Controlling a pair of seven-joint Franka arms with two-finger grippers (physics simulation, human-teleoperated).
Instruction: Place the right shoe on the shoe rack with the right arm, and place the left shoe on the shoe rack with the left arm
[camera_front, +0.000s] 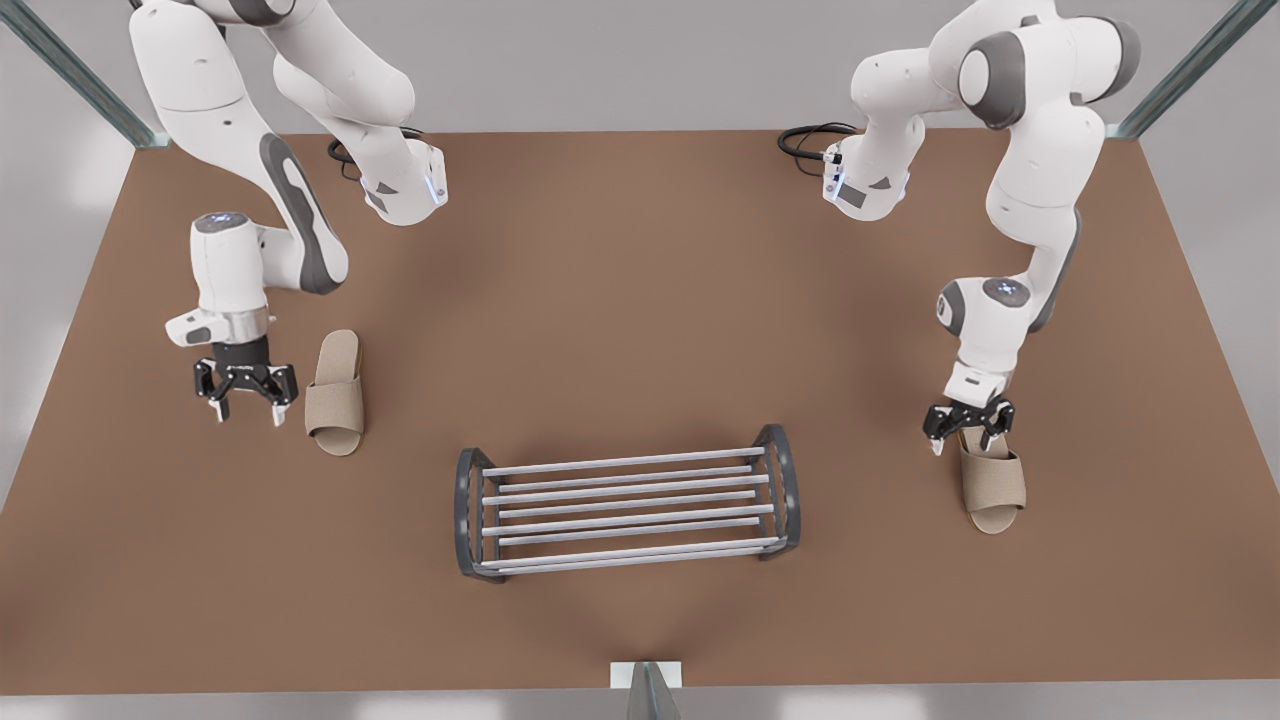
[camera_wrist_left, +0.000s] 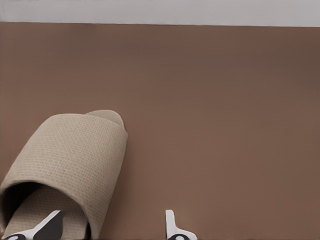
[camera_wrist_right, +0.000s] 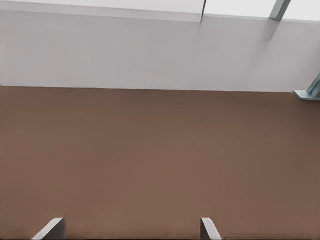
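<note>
Beige woven slippers are lying apart. I am holding the left gripper over the lower-right slipper's heel, fingers spread to straddle it. The right gripper, likewise spread, is hanging beside the centre-left slipper. The grey-barred metal shoe rack is waiting at lower centre, with open brown tabletop around it.

Two beige woven slippers are seen on a brown counter; pale grey bars and dark grey ends mark the shoe rack.
</note>
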